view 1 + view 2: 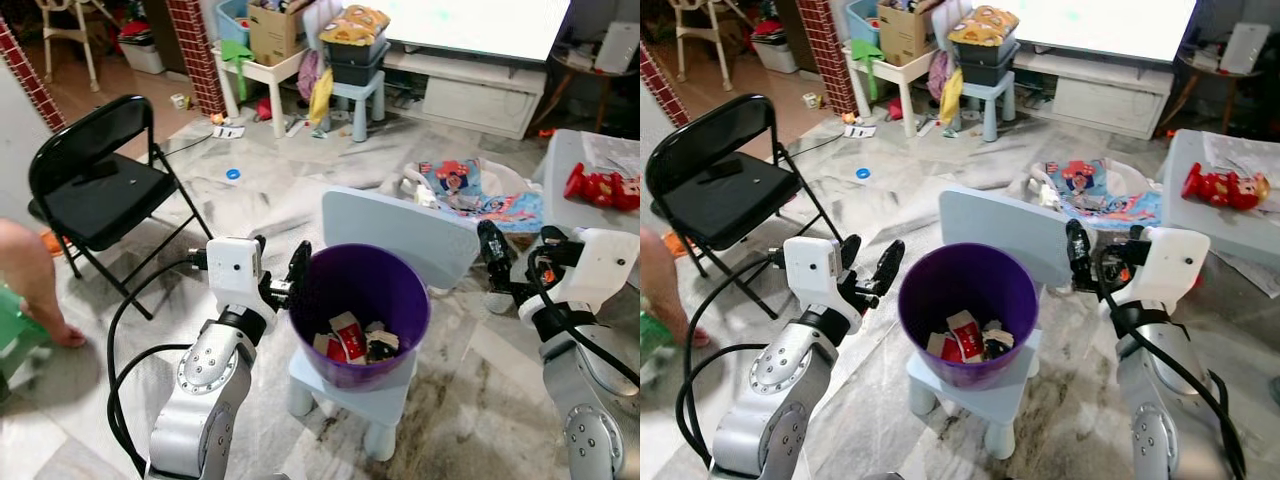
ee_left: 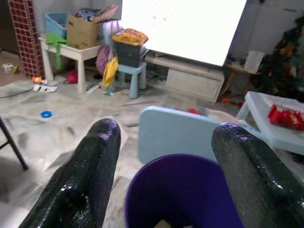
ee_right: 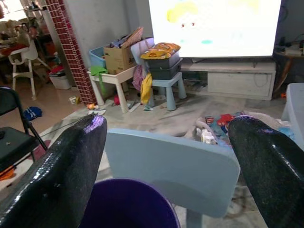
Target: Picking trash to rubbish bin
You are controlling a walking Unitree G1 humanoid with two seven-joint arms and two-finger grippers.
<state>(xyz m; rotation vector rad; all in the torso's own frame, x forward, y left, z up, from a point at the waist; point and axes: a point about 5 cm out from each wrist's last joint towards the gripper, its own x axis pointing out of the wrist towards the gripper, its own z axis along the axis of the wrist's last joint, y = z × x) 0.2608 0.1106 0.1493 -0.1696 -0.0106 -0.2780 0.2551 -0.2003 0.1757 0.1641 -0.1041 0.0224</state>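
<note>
Purple bin (image 1: 362, 300) with trash (image 1: 347, 338) between both arms' spread fingers (image 1: 298, 265)

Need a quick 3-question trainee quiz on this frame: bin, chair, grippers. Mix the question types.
1. True or false: the purple bin stands on the seat of the small light blue chair.
2. Multiple choice: where are the two grippers? A) both inside the bin; B) left gripper beside the bin's left rim, right gripper to its right by the chair back, jaws open and empty; C) both gripping the black folding chair.
3. Fill in: the bin already holds red and white ____ at its bottom.

Key: 1 true; 2 B; 3 trash.
</note>
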